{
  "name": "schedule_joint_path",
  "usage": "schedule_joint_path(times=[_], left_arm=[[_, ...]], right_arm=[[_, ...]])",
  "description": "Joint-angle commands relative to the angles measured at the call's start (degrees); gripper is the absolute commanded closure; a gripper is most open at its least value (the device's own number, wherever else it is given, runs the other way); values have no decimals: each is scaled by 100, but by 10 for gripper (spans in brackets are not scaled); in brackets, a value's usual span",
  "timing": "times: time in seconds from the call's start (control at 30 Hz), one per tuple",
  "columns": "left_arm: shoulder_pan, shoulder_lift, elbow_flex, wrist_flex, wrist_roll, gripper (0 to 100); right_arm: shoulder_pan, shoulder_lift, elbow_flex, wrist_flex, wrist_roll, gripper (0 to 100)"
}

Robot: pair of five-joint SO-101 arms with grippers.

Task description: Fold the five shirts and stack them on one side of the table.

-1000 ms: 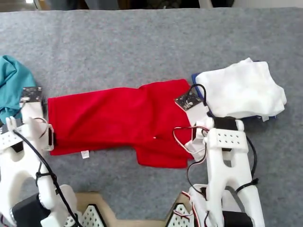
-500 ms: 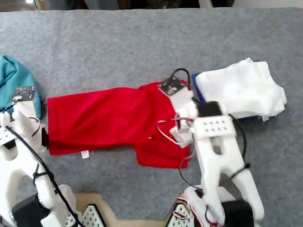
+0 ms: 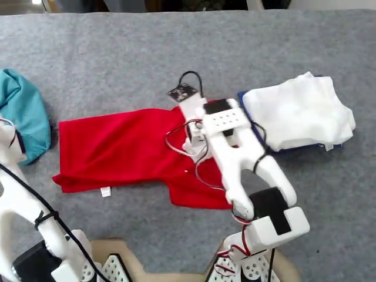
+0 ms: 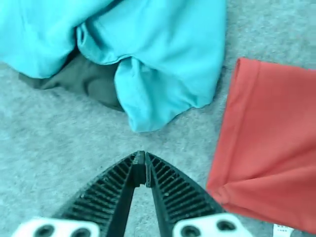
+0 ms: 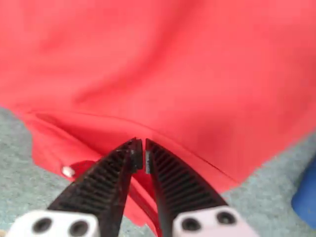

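Observation:
A red shirt [image 3: 129, 153] lies spread across the middle of the grey table, one sleeve [image 3: 200, 194] sticking out toward the front. My right arm [image 3: 229, 126] stretches over the shirt's right part. In the right wrist view, my right gripper [image 5: 139, 154] is shut just above a seam of the red shirt [image 5: 197, 74], with no cloth between its tips. My left arm [image 3: 9, 158] stands at the table's left edge. My left gripper [image 4: 141, 168] is shut over bare table, between a teal shirt [image 4: 148, 44] and the red shirt's edge [image 4: 266, 138].
The teal shirt [image 3: 23, 114] lies bunched at the far left on a dark grey garment [image 4: 89, 84]. At the right, a folded white shirt [image 3: 299, 111] rests on a blue one [image 3: 245, 113]. The back of the table [image 3: 176, 47] is bare.
My right arm has swung left and toward the back from the shirt's right edge over its middle. My left arm drew back left off the shirt's edge, whose lower corner shifted slightly left.

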Motion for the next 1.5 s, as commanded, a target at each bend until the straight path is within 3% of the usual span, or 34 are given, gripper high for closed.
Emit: schedule_joint_path(times=[0.0,0.23,0.6,0.77,0.87,1.03,1.23,1.37,1.47], left_arm=[[145,-167,-22,18,70,970],[110,-167,330,-9,62,970],[110,-167,576,-290,62,970],[92,-167,567,-290,53,970],[136,-167,567,-290,62,970],[673,-105,286,-246,70,970],[1974,-88,-189,-774,88,971],[2246,220,-110,-2057,800,971],[2290,879,-66,-2585,1178,971]], right_arm=[[-211,22,-145,-53,-53,982],[-237,-127,549,-202,35,985],[-1046,-2026,2870,-589,1187,985],[-774,-2571,3116,-220,1679,985],[53,-2879,2422,202,1697,985],[1213,-2589,-92,985,1670,984],[1336,-541,-2818,1556,1380,984],[1319,1007,-4251,1679,1090,984],[1336,2000,-5235,1846,853,984]])
